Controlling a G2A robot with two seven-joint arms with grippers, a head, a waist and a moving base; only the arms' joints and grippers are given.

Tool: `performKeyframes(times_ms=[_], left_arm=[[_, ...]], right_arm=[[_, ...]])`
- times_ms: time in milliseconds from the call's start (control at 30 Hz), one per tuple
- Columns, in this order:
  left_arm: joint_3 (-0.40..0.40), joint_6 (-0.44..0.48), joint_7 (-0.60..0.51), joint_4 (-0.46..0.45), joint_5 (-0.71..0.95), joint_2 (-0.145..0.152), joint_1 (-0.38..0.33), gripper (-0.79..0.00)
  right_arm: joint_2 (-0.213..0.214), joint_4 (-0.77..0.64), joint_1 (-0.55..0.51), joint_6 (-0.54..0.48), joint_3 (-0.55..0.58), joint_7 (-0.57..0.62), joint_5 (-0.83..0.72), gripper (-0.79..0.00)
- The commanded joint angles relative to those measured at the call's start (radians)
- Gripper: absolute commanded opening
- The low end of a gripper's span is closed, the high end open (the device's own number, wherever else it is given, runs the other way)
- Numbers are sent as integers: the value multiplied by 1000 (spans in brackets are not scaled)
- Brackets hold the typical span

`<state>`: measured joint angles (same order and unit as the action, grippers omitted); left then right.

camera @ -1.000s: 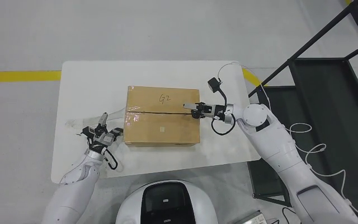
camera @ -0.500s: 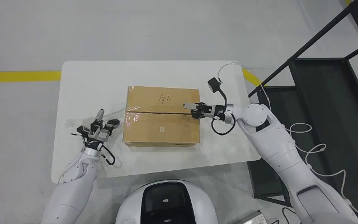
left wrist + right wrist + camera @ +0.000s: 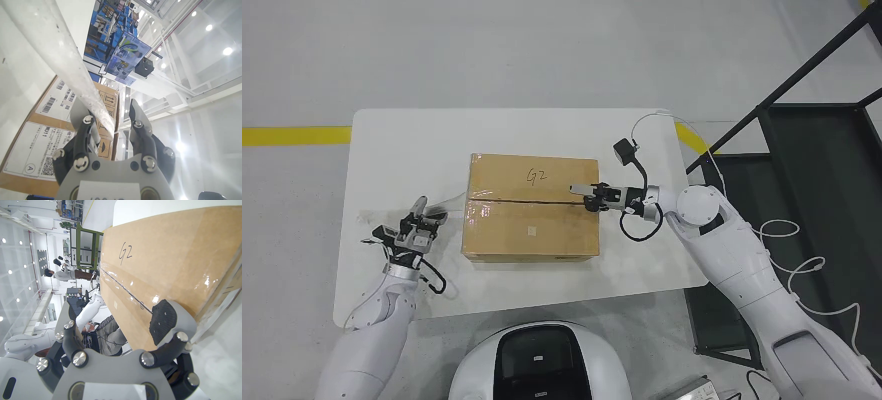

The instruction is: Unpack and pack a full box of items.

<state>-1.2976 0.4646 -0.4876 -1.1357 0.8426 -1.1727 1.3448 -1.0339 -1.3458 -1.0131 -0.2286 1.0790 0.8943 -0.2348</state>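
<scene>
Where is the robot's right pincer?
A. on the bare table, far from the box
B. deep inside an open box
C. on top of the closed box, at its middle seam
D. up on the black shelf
C: the right pincer sits on top of the cardboard box, right at the taped seam, and the flaps are shut.

Setting: a large industrial hall of the warehouse or robotics-laboratory type. A smooth grey floor [image 3: 542, 50] carried a yellow line [image 3: 292, 135], and a black metal frame [image 3: 802, 80] stood beside the white table [image 3: 392, 150]. Round lamps [image 3: 227, 50] studded a high white ceiling. Blue storage racks [image 3: 105, 36], a hanging screen [image 3: 128, 56] and a green-framed cabinet [image 3: 86, 251] lay beyond the barcode-labelled cardboard box [image 3: 47, 132].
</scene>
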Motion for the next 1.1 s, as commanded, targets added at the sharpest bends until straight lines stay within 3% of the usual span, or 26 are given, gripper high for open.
performKeyframes(times_ms=[0, 233, 467, 733, 1067], left_arm=[[-8, 2, 6, -9, -7, 0, 4, -486], [-29, 11, 22, -48, -23, -3, 18, -785], [-49, 64, 28, -124, -76, -6, 41, -785], [-50, 50, 58, -238, -198, -6, 68, -785], [-13, 52, 94, -267, -350, -16, 47, -785]], right_arm=[[0, 0, 0, 0, 0, 0, 0, 0], [0, 0, 0, 0, 0, 0, 0, 0], [0, 0, 0, 0, 0, 0, 0, 0], [0, 0, 0, 0, 0, 0, 0, 0], [0, 0, 0, 0, 0, 0, 0, 0]])
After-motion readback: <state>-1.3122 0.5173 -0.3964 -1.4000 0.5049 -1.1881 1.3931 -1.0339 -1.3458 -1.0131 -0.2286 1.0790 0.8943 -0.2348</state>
